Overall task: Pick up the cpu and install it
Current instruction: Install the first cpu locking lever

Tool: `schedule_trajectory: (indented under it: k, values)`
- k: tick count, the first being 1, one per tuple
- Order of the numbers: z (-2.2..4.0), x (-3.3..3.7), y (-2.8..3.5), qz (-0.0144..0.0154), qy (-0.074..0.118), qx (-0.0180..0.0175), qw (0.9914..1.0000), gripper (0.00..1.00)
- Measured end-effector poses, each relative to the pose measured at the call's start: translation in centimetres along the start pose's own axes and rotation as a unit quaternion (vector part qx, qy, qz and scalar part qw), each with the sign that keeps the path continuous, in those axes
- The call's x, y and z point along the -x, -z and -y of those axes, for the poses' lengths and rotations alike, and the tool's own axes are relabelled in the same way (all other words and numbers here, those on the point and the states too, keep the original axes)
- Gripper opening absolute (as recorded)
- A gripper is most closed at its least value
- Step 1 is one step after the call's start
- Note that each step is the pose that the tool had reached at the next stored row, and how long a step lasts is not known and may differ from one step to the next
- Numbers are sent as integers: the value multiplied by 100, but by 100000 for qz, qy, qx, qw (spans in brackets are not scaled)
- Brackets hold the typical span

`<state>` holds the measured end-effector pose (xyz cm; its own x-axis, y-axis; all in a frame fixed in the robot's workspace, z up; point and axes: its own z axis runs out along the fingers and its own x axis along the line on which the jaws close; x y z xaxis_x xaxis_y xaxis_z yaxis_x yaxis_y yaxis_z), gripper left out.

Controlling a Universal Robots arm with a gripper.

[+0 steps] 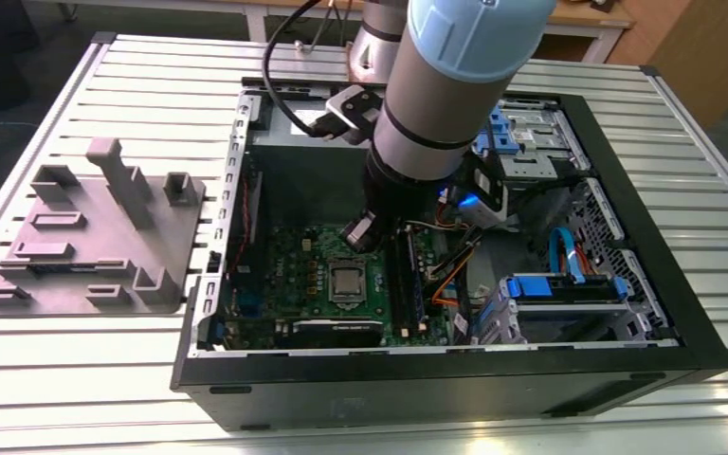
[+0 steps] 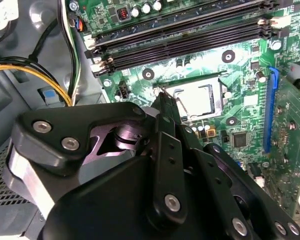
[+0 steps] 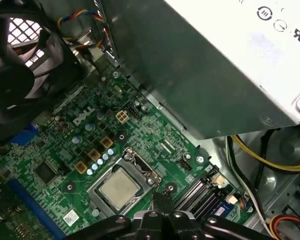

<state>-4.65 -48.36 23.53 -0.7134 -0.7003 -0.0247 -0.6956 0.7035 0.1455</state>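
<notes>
The cpu (image 3: 119, 189) lay flat in the metal-framed socket (image 3: 96, 186) on the green motherboard (image 3: 55, 155), silvery top upward, and looked level with the frame around it. In the exterior view the same chip (image 1: 345, 280) showed as a pale square near the middle of the board (image 1: 300, 251), inside the open computer case (image 1: 453, 379) that rested on the slatted worktop (image 1: 86, 379).

The hand (image 3: 162, 199) hung low over the board, just beside the socket corner nearest the long memory slots (image 3: 195, 195). Its fingertips appeared pressed together, with nothing pinched between them. In the second wrist view the hand's narrow tip (image 2: 161, 97) stood close by the socket edge, where glare washed out the chip (image 2: 197, 100). Whether the tip touched the frame or a latch lever could not be told.

Judged from this, the pick-up and the placing were done, since the chip sat in its seat and the hand carried nothing. Whether the retaining frame was locked down could not be read from these pictures, so the securing of the chip may have remained. The grey moulded tray (image 1: 86, 246) on the exterior view's left stood close beside the case.
</notes>
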Motion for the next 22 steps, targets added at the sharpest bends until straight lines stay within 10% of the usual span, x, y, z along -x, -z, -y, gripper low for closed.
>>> schedule_trajectory:
  k: [9, 22]
  values:
    - [43, -56, -9, -121, -178, -149, 100000, 10]
    - [44, -115, -142, -1461, -1497, -1711, 99963, 10]
